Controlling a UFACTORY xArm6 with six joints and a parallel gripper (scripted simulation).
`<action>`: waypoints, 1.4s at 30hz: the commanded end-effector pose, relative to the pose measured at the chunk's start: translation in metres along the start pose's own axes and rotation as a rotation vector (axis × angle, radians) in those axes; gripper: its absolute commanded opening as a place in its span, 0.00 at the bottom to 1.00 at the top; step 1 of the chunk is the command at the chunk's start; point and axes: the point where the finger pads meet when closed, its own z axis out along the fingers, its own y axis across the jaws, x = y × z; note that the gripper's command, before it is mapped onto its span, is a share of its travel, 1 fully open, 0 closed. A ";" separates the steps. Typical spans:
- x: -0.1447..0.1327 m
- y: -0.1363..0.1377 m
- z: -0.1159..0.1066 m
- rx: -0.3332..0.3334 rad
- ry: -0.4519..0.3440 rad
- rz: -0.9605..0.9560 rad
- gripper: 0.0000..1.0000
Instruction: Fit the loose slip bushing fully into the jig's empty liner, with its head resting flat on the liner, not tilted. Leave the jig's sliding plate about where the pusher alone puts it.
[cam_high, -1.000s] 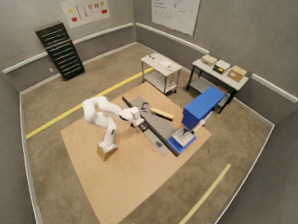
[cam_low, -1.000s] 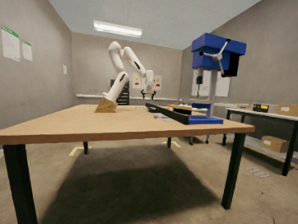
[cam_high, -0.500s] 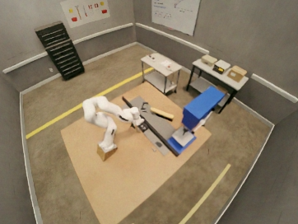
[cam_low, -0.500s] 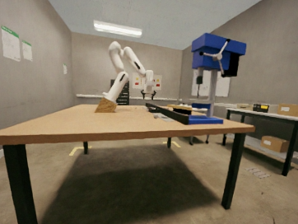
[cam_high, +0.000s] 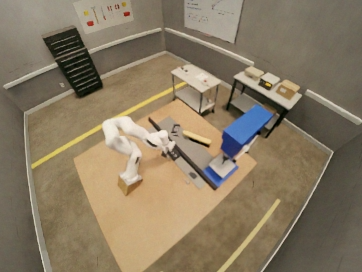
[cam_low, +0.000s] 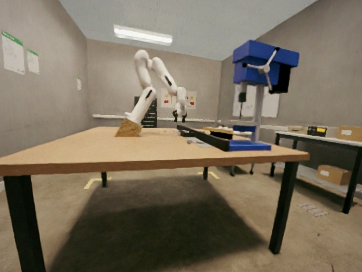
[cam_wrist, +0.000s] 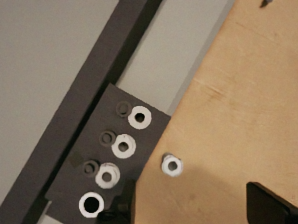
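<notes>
Approach phase is running: arm is hanging over the wooden table (cam_wrist: 235, 100), w/ the hand (cam_wrist: 200, 205) wide open and gripping nothing; only its dark fingertips are showing at the bottom of the wrist view. Jig plate (cam_wrist: 102, 145) is lying beside the dark rail (cam_wrist: 85, 105), its edge touching the table's bare wood. Plate is carrying four white rings in a row: three look filled, while the empty liner (cam_wrist: 91, 204), nearest the hand, is showing a dark bore. Loose slip bushing (cam_wrist: 172, 165) is standing on the table just beside the plate, bore up, approx. level w/ the third ring. Recommended: centre fingers over the bushing, descend vertically, close on the head w/o nudging the plate, and keep the axis upright for insertion.
</notes>
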 end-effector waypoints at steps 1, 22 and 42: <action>0.000 -0.002 0.012 0.016 -0.008 -0.279 1.00; -0.001 -0.002 0.022 0.026 -0.004 -1.032 0.50; -0.001 -0.002 0.022 0.037 -0.013 -1.084 0.50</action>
